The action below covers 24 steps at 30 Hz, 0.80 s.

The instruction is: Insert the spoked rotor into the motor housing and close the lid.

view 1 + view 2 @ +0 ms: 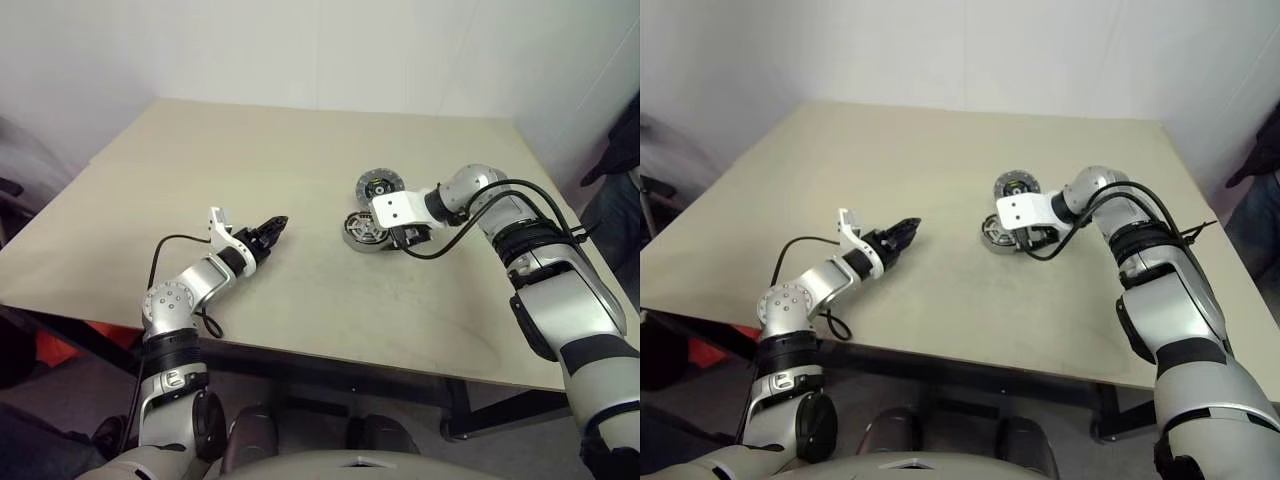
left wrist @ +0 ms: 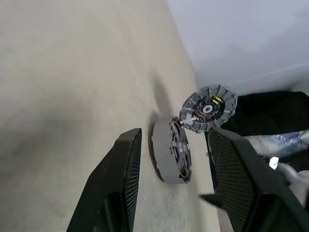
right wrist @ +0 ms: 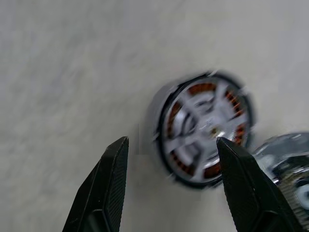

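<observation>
Broadly, a beige wooden table (image 1: pixel 300 300) filled the scene, and everything is placed here against the motor housing (image 1: pixel 361 231), which sat on the tabletop on the robot's right half. The right arm reached in from the right side, bending toward the housing, and its right gripper (image 3: pixel 170 181) hung just beside and above the housing with both black fingers spread wide apart and nothing between them. The left gripper (image 1: pixel 272 231) was well apart from the housing, on its left, pointing toward it just over the tabletop; its fingers stood parted, holding nothing. The housing itself was a short silver ring with copper-brown windings (image 3: pixel 206 89) showing inside. The spoked rotor (image 3: pixel 202 129) sat inside the housing, its silver spokes crossing over the windings. The lid (image 1: pixel 380 185), a dark disc with a blue-grey patterned rim and small yellow-green marks at its centre, stood tilted up just beyond the housing, close beside its rim; whether they touched could not be told.
</observation>
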### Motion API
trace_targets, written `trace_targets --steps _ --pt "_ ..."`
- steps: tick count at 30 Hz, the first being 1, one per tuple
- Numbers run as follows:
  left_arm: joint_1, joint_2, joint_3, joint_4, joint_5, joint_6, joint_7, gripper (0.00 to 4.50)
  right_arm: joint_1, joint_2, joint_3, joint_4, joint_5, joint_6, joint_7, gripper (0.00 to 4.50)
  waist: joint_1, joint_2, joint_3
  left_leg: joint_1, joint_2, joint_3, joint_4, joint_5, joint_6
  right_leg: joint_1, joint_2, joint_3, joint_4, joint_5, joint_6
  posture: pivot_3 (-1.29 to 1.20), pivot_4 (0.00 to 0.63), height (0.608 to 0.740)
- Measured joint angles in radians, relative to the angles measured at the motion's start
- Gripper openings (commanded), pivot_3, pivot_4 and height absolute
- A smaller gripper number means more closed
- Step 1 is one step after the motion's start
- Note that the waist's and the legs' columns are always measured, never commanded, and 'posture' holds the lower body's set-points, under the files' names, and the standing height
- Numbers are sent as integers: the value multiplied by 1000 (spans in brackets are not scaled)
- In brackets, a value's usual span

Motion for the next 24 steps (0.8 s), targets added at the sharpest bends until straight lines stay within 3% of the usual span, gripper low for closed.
trace_targets --steps 6,24 --pt "9 -16 -2 -9 -9 -6 13 2337 -69 32 7 105 -70 -28 -35 3270 -9 0 0 0 1 0 0 1 2 -1 0 0 1 -1 -2 0 0 740" --pt "22 -10 2 -30 -31 -27 34 2337 -57 97 1 177 -117 13 -50 3270 -23 0 0 0 1 0 0 1 3 -1 0 0 2 -1 -2 0 0 740"
